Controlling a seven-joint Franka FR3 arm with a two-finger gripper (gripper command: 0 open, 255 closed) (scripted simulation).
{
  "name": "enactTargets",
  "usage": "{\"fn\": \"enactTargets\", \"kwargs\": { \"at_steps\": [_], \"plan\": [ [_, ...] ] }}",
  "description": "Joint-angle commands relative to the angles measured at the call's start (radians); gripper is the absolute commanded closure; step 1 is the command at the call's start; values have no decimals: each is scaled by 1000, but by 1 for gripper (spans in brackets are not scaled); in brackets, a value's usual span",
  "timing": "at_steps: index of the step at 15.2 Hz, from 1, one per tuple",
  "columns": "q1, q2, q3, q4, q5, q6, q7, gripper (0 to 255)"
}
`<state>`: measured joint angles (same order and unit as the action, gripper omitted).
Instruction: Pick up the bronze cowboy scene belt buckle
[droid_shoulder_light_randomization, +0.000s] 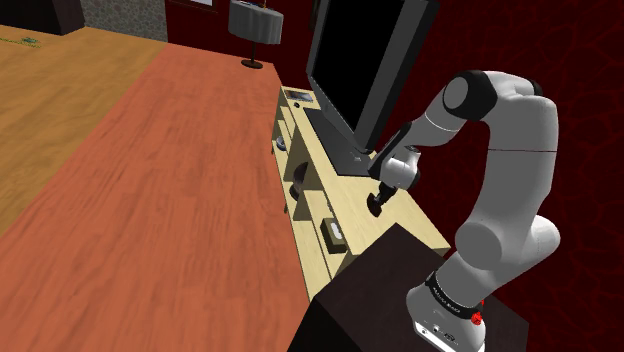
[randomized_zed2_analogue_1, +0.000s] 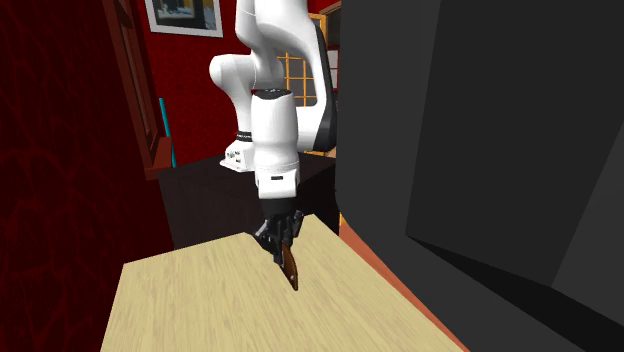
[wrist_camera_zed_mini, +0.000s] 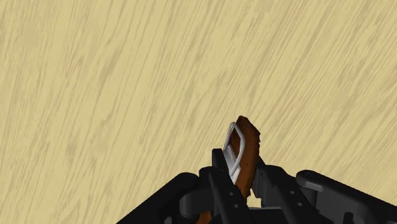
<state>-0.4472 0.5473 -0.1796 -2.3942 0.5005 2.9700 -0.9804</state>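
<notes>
The belt buckle is being pinched by the black gripper (droid_shoulder_light_randomization: 378, 205), which in the shoulder view is hanging over the pale wooden cabinet top (droid_shoulder_light_randomization: 340, 192), just in front of the big dark television (droid_shoulder_light_randomization: 360, 60) and not far from the dark stand (droid_shoulder_light_randomization: 385, 285). In the second exterior view the brown buckle (randomized_zed2_analogue_1: 290, 267) is sticking down edge-on from the gripper (randomized_zed2_analogue_1: 281, 243), its lower tip near the cabinet top (randomized_zed2_analogue_1: 200, 300); whether it is touching the wood I cannot tell. In the wrist view the fingers (wrist_camera_zed_mini: 222, 184) are standing narrow, clamping the buckle (wrist_camera_zed_mini: 248, 149) by one end, with its white wire loop (wrist_camera_zed_mini: 231, 147) showing beside the brown plate. The hold is looking shallow, so the buckle may be pivoting or slipping out if the arm is jerking upward, and a sideways swing risks knocking the television (randomized_zed2_analogue_1: 480, 150). No brand, label or readable writing is showing on the buckle.
</notes>
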Motion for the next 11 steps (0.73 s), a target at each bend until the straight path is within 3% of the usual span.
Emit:
{"fn": "enactTargets", "kwargs": {
  "at_steps": [1, 5, 11],
  "plan": [
    [0, 1, 0, 0, 0, 0, 0, 255],
    [-1, 0, -1, 0, 0, -1, -1, 255],
    [64, -90, -77, -35, -49, -63, 42, 255]
  ]
}}
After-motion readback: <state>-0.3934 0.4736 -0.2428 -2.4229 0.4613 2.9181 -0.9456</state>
